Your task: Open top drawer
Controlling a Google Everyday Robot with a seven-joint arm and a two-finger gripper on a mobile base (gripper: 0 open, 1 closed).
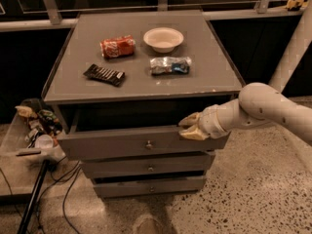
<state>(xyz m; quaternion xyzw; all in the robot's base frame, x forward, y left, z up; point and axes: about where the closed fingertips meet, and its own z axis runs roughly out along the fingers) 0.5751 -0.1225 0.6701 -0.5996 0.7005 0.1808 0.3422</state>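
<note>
Grey top drawer, ajar above speckled floor, pinched at its rim by gripper.

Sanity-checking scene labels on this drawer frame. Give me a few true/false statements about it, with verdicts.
1. The top drawer is partly pulled out. True.
2. The gripper is on the drawer's knob. False: it is at the top edge of the front panel, to the right of the knob.
3. The white bowl stands on the cabinet top. True.
4. The red can stands upright. False: it lies on its side.
</note>
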